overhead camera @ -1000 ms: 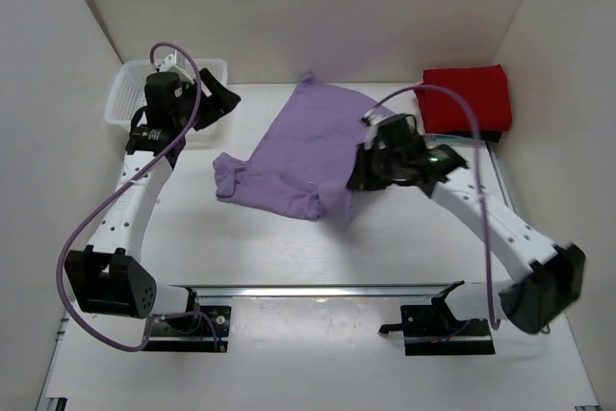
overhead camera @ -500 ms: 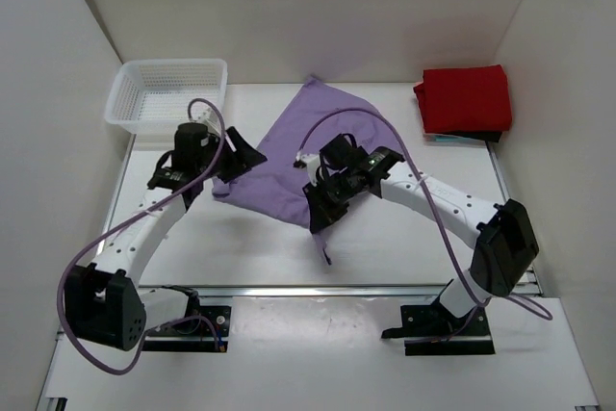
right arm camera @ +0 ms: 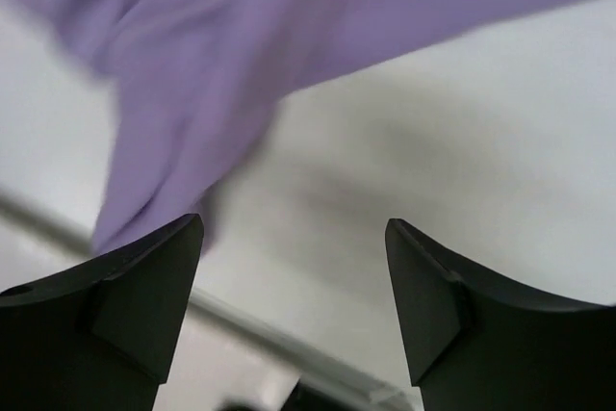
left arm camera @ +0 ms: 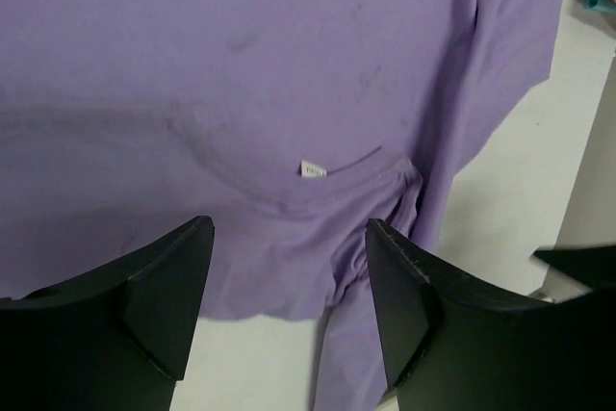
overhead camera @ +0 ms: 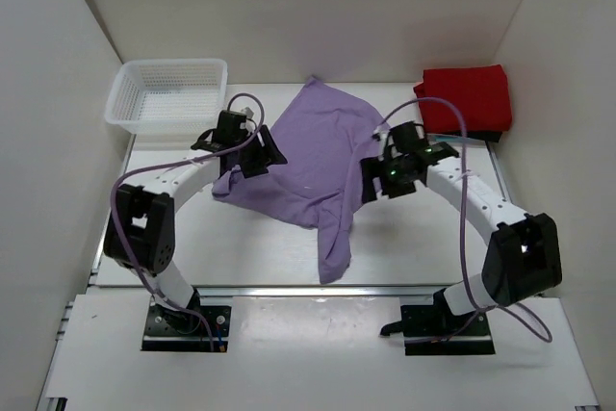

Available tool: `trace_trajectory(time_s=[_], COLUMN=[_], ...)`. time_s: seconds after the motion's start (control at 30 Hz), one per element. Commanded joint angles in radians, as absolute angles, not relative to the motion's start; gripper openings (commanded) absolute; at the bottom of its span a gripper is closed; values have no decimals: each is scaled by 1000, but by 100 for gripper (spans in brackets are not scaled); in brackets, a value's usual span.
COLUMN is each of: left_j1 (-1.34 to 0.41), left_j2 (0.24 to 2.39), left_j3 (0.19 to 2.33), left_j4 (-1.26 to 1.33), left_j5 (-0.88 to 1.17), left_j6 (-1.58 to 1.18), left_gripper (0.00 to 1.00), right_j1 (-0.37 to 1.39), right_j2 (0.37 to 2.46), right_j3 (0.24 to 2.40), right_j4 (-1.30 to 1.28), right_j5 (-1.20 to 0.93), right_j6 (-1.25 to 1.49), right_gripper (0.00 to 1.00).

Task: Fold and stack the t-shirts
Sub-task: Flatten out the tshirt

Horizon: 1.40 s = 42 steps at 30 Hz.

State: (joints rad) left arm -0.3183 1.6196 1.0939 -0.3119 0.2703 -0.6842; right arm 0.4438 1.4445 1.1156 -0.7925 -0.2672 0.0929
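The left gripper (left arm camera: 289, 271) hung released over the purple shirt (overhead camera: 313, 141), the right gripper (right arm camera: 294, 271) released at its edge.

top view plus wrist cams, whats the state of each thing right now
lavender t-shirt: unfolded, lying rumpled on the table, one end trailing toward the near edge
red t-shirt: folded, at the far right corner
white basket: upright, at the far left corner
left gripper: fingers open above the lavender shirt's collar, holding nothing
right gripper: fingers open by the lavender shirt's right edge, holding nothing
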Motion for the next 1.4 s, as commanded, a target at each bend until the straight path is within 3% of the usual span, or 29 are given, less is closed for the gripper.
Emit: trace_trajectory(time_s=[0.0, 0.13, 0.57, 0.63, 0.73, 0.77, 0.8, 0.83, 0.9, 0.93, 1.07, 1.37], left_j1=[-344, -376, -361, -354, -339, -351, -350, -351, -351, -339, -334, -287], left_j2=[1672, 1746, 1724, 1717, 1707, 1707, 1701, 1706, 1723, 1736, 1825, 2019], left_j3=[1198, 1255, 1131, 1118, 1097, 1088, 1085, 1075, 1078, 1083, 1172, 1478], left_j4=[-343, -400, -443, -454, -449, -445, -445, -442, -451, -453, -521, -598], left_j5=[239, 218, 224, 222, 229, 230, 233, 238, 242, 244, 229, 187], left_j6=[-649, -615, -583, -578, -574, -572, -575, -574, -581, -575, -520, -466], left_gripper=[75, 73, 67, 67, 67, 65, 53, 45, 13, 9, 0, 0], right_j1=[245, 85, -60, -61, -55, -43, -37, -38, -37, -32, -51, -87], right_j2=[1462, 1583, 1989, 2040, 2104, 2124, 2137, 2147, 2146, 2128, 1978, 1539], right_j3=[1085, 1117, 1399, 1439, 1522, 1575, 1607, 1621, 1664, 1670, 1576, 1140], right_j4=[-619, -552, -428, -431, -454, -462, -488, -505, -544, -569, -633, -767], right_j5=[-120, -113, -202, -231, -308, -333, -333, -339, -321, -286, -180, -31], right_j6=[193, 227, 339, 356, 365, 357, 359, 354, 342, 334, 313, 331], right_gripper=[75, 75, 73, 70, 49, 38, 15, 1, 0, 0, 0, 0])
